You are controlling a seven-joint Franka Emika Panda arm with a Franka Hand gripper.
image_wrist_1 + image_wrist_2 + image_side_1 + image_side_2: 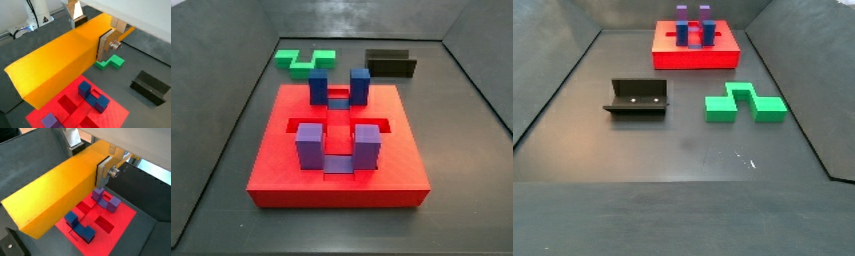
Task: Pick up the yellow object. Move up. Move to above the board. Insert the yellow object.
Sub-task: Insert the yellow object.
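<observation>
In both wrist views my gripper is shut on the yellow object, a long yellow-orange bar gripped across its narrow width near one end. The bar hangs in the air well above the floor. The board, a red slab with slots and blue and purple posts, lies below the bar's free end. Both side views show the board with nothing over it. The gripper and the bar are out of frame there.
A green block lies on the dark floor beside the board. The black fixture stands near it. Grey walls enclose the floor.
</observation>
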